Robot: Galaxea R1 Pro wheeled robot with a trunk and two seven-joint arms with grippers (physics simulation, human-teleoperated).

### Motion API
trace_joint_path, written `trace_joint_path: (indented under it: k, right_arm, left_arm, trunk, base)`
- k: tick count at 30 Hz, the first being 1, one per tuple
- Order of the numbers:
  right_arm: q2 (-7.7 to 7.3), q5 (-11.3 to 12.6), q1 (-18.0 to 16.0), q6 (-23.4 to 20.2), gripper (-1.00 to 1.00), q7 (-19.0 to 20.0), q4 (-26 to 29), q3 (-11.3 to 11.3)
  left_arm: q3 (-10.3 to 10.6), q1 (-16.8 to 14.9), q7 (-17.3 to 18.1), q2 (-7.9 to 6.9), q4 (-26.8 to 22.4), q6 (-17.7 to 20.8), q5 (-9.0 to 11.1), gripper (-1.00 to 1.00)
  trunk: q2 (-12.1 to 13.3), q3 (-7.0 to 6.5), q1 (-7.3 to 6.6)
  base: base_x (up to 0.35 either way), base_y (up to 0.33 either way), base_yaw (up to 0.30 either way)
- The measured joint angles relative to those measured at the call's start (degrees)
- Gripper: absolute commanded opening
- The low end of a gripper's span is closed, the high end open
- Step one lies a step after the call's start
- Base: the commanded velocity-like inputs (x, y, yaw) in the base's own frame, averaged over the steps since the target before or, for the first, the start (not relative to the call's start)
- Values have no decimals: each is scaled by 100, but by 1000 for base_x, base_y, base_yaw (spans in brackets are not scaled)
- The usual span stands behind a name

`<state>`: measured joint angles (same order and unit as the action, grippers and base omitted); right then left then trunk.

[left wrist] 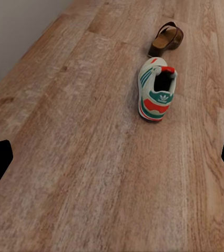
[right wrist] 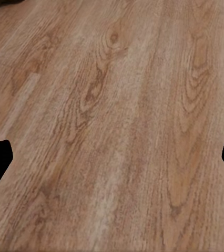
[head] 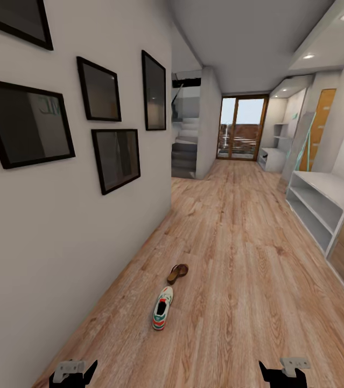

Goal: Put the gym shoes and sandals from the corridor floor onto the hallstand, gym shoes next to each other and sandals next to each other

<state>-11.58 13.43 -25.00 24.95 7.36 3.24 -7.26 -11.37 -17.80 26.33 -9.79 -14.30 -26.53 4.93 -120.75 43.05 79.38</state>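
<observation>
Both grippers hung low, fingers spread wide, nothing held: left gripper [head: 74, 373], right gripper [head: 285, 372]. Ahead of the left gripper [left wrist: 112, 157], nearer it than the right, lay a white lace-up gym shoe with green stripes and red-orange heel [head: 162, 308], long axis running away, heel toward the tool. Just beyond it, a brown leather sandal [head: 177, 273]. Light-brown plank floor [head: 236, 280] between was unobstructed. Far off beyond the right gripper stood the pale-grey shelved hallstand [head: 317, 207].
</observation>
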Motion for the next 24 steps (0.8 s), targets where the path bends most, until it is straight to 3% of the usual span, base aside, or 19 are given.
trace_joint_path:
  k: [17,24]
  right_arm:
    - [0,1,1,0,100,0,0,3]
    - [0,1,2,-3,100,1,2,4]
  left_arm:
    - [0,-1,0,-5,1,0,6,100]
    - [0,-1,0,-5,0,-1,8,100]
  trunk:
    - [0,111,0]
    - [0,160,0]
  base:
    - [0,2,-185]
    - [0,169,-206]
